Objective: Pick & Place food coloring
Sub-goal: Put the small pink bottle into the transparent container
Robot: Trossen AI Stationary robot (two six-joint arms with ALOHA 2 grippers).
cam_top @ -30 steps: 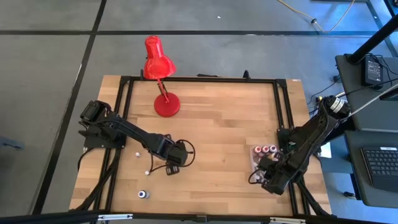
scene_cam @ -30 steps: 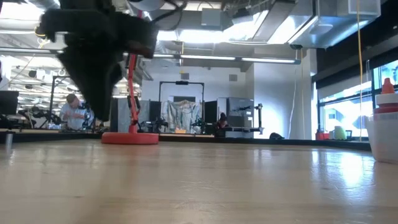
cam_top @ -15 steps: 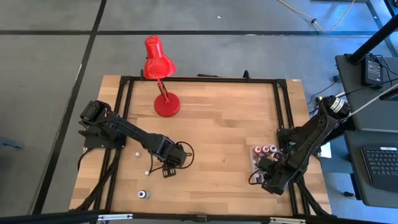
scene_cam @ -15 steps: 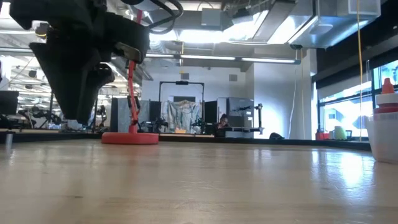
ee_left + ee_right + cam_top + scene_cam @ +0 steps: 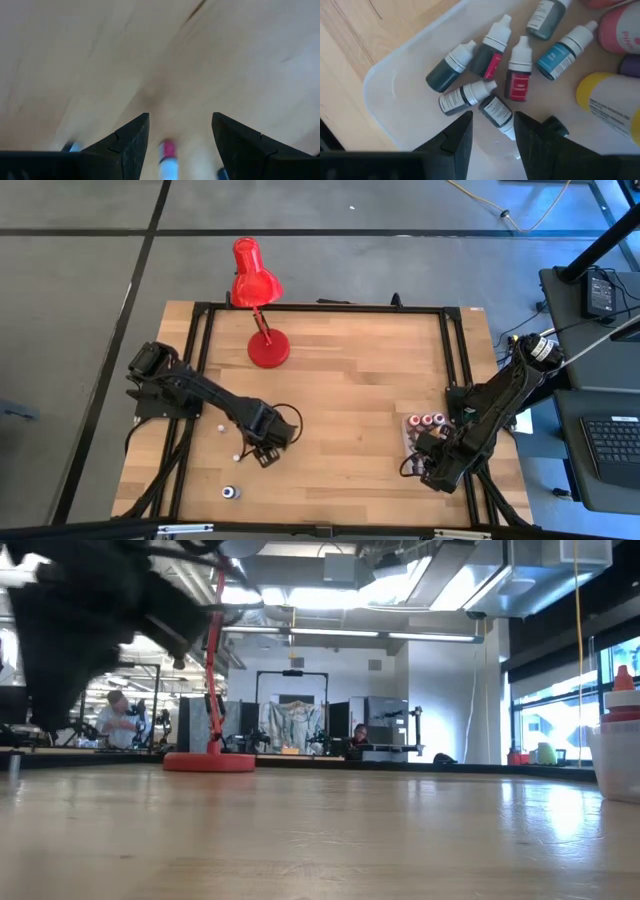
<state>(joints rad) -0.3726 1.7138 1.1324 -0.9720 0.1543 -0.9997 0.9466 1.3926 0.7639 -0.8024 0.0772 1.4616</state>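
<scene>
Several food coloring bottles (image 5: 485, 52) with white caps lie on their sides in the clear tub (image 5: 385, 82) at the table's right. My right gripper (image 5: 492, 132) hangs open just above them, fingers pointing down, with nothing between them. Three more small bottles lie loose on the wood at the near left (image 5: 219, 426), (image 5: 237, 457), (image 5: 230, 492). My left gripper (image 5: 264, 452) hovers open beside them, pointing down. In its wrist view a pink bottle with a white cap (image 5: 168, 156) lies on the table below the gap between its fingers.
A red desk lamp (image 5: 262, 345) stands at the far left of the table, its head past the far edge. Larger pink and yellow containers (image 5: 615, 95) share the tub. Black frame rails (image 5: 455, 360) run along the table's sides. Bare wood lies between the arms.
My left gripper has shifted a little toward the table's near left, toward the loose bottles, and has turned about its wrist while doing so. My right arm has kept still over the tub.
</scene>
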